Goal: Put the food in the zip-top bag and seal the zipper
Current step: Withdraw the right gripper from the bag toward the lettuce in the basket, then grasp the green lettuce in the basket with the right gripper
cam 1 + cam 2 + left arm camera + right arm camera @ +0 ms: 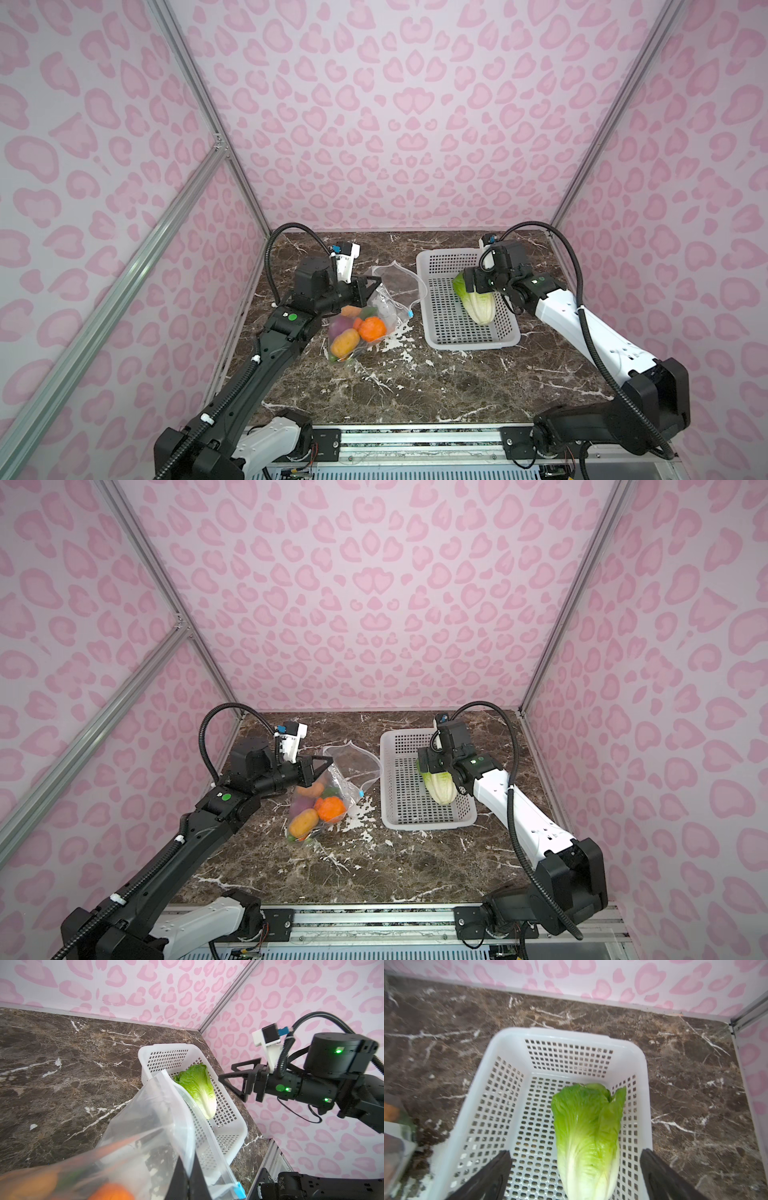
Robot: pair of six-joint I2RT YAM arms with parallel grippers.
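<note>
In the lower middle of both top views, the dark marble desk [415, 386] carries everything. The white perforated basket [473, 343] stands at about 2 o'clock from the middle of the desk. The zip-top bag [392, 282] is at about 10 o'clock, just beside the long wall of the basket. The bag is clear and crinkly, and its open mouth is turned to 3 o'clock, toward the basket.

The left fingers [179, 1180] are pressed together on the rim of the bag and hold this edge up. The part with the food hangs toward 7 o'clock from them.

The cabbage [587, 1136] lies alone in the basket. In a top view its leafy end points to 11 o'clock and its white stem to 5 o'clock. The right fingers [492, 1174] stand wide apart above it, one on each side, without touching it.

Inside the bag are the orange pumpkin [372, 328], a yellow-orange piece [345, 343] and a purple piece [337, 326]. The zipper [218, 1157] is parted, and its blue slider tab [410, 314] sits at 2 o'clock from the pumpkin.
</note>
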